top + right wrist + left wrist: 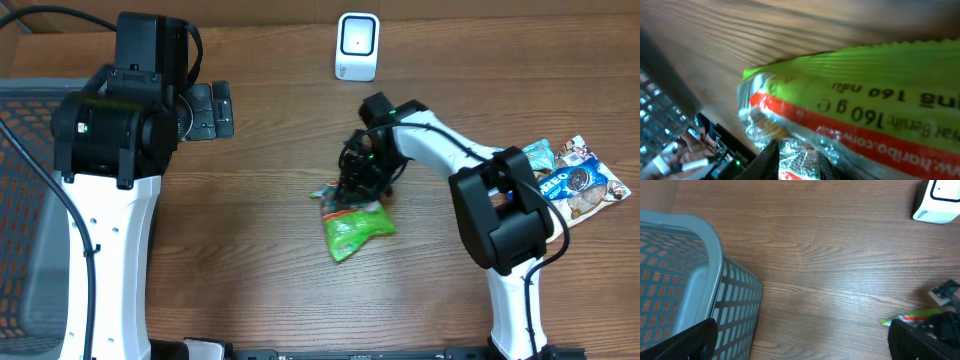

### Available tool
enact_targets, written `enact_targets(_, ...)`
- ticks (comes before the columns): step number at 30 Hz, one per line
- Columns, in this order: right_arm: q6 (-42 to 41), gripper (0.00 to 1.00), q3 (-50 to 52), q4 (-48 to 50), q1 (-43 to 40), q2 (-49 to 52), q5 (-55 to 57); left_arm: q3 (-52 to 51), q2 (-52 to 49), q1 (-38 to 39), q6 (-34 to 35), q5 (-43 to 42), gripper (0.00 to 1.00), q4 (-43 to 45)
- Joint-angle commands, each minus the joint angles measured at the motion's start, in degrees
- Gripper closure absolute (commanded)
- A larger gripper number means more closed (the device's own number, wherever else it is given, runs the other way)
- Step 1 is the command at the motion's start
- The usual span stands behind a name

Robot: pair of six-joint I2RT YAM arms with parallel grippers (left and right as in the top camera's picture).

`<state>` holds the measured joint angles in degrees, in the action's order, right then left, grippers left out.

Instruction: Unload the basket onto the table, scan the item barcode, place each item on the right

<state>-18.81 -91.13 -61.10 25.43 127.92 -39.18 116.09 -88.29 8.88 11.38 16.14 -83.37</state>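
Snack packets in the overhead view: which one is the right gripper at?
The green bag at table centre: the right gripper sits over its upper end. The blue cookie packets lie together at the table's right edge, well away from that gripper.

Brown wood-grain bench (260, 290) fills the overhead view, grain running left-right, surface matte with soft even light and no hard shadows. Same wood shows in the left wrist view (815, 255) and, blurred, in the right wrist view (740, 30). Grey plastic mesh basket (20, 200) sits at the bench's left edge; rounded rim and slotted wall are seen close up from the left wrist (710, 240). Lighter tan strip (655, 192) beyond the basket, material unclear. No walls, floor or windows in frame.
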Motion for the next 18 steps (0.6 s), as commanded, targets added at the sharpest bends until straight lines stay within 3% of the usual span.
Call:
enact_targets(1, 8.04, 0.66, -1.38, -4.92, -4.02, 2.69, 11.21, 0.68, -0.48, -0.24, -1.29, 0.76, 0.0, 0.02)
enact_targets(5, 17.25, 0.61, -6.75, -10.69, -7.08, 0.61, 4.98, 0.68, -0.48, -0.24, -1.29, 0.74, 0.0, 0.02)
enact_targets(9, 17.33, 0.56, -10.36, -13.2, -10.78, -3.67, 6.32, 0.68, -0.48, -0.24, -1.29, 0.74, 0.0, 0.02)
enact_targets(14, 19.61, 0.46, -9.94, -13.7, -15.8, -4.98, 11.54, 0.68, -0.48, -0.22, -1.29, 0.74, 0.01, 0.02)
enact_targets(18, 24.96, 0.37, -4.44, -7.76, -16.83, -4.37, 11.5, 0.68, -0.48, -0.24, -1.29, 0.74, 0.0, 0.02)
